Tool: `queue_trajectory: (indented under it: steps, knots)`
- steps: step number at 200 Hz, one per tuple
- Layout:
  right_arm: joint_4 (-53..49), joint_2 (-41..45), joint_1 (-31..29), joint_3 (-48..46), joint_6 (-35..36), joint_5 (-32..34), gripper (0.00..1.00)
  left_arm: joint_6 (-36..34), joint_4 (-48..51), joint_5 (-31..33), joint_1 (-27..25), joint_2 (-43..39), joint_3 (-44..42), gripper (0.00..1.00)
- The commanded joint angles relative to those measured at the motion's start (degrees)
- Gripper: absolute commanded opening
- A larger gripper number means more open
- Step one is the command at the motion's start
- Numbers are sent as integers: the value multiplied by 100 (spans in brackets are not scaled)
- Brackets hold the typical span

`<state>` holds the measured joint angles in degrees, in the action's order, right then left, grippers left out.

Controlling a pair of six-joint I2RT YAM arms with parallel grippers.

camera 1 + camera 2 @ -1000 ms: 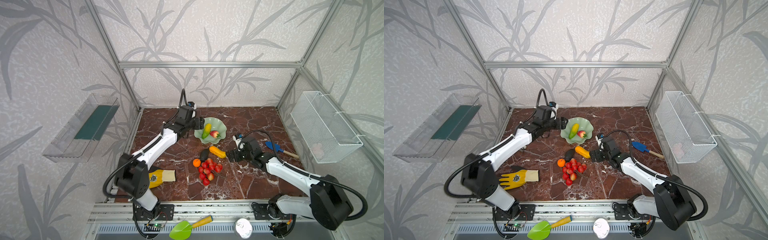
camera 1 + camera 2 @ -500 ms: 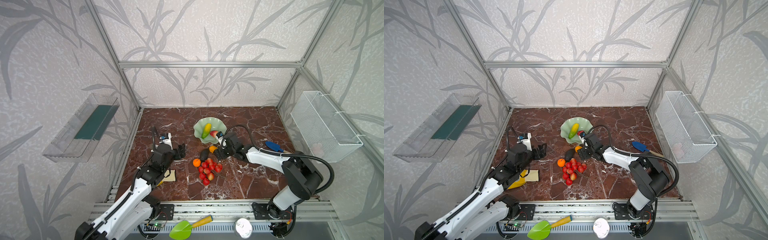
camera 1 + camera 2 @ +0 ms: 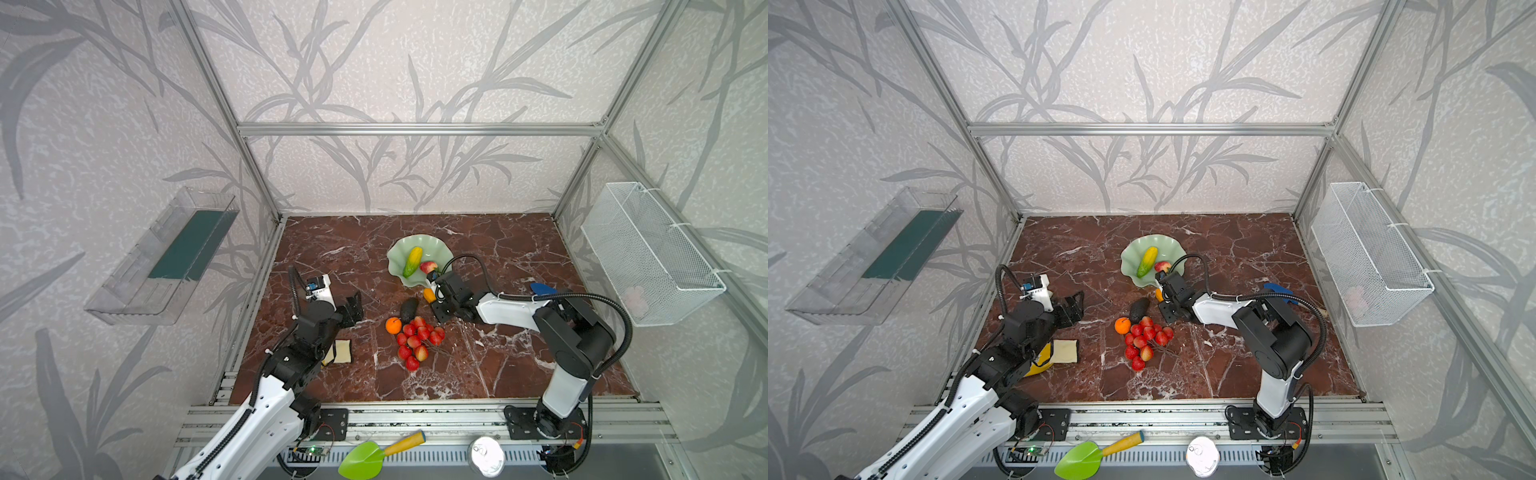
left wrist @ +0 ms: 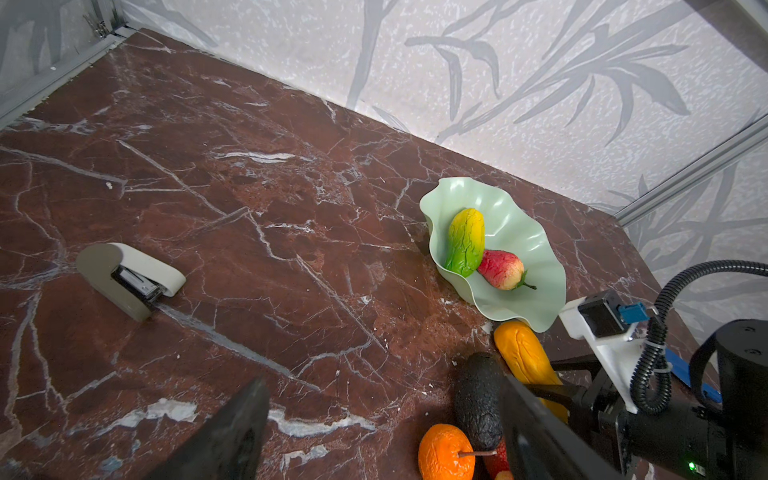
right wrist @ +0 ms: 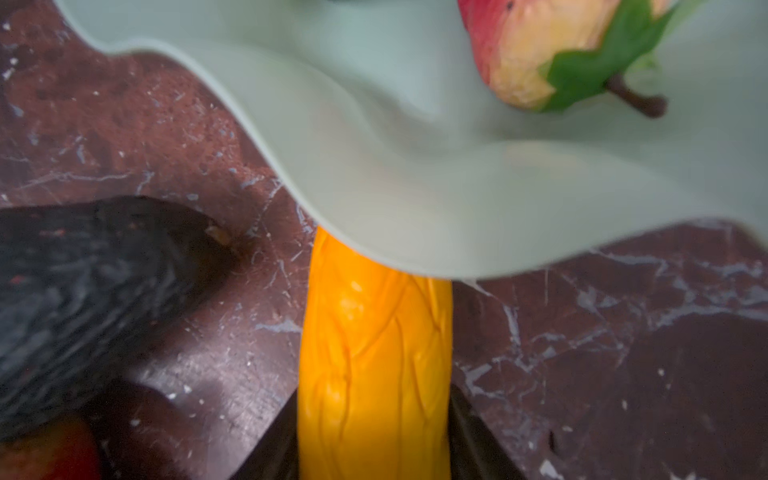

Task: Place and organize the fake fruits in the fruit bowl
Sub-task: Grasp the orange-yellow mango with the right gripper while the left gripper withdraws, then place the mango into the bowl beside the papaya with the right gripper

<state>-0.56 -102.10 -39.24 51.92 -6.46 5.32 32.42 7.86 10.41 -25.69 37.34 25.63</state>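
Observation:
The mint-green fruit bowl (image 3: pixel 419 240) (image 4: pixel 536 257) holds a yellow-green oblong fruit (image 3: pixel 412 262) and a red strawberry (image 3: pixel 429 266). Just in front of its rim lies the orange-yellow oblong fruit (image 3: pixel 429 295) (image 5: pixel 374 353), one end tucked under the rim. My right gripper (image 3: pixel 434 300) (image 5: pixel 374 415) is shut on it, a finger against each side. On the table close by are a dark avocado (image 3: pixel 409 309), a small orange (image 3: pixel 393 325) and a bunch of red berries (image 3: pixel 417 340). My left gripper (image 3: pixel 353 305) (image 4: pixel 380 380) stands open left of them, holding nothing.
A grey-white stapler (image 4: pixel 129 278) lies on the marble at the left. A cream square (image 3: pixel 343 351) and a yellow glove (image 3: pixel 1040 361) sit under the left arm. A blue tool (image 3: pixel 540 287) lies behind the right arm. A white wire basket (image 3: pixel 648 257) hangs on the right wall.
My left gripper has drawn back from the bowl to the front left and stays open. My right gripper has moved left onto the orange-yellow fruit and closed on it.

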Motion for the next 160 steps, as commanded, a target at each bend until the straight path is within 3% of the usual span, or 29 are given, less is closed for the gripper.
queue_trajectory:
  steps: [1,55,96,118,160]
  knots:
    - [-49,393,3,-428,-148,266,41,197,-85,80,39,70,-125,87]
    - [-370,2088,4,-1391,-333,532,36,273,-509,-31,40,388,-232,87]
    - [-171,3177,14,-1438,-316,551,37,389,-712,-241,41,673,-272,87]
    - [55,2911,95,-959,-220,395,37,501,-786,-336,45,703,-373,86]
    - [74,1292,348,552,77,32,38,430,-317,-584,44,634,-300,86]
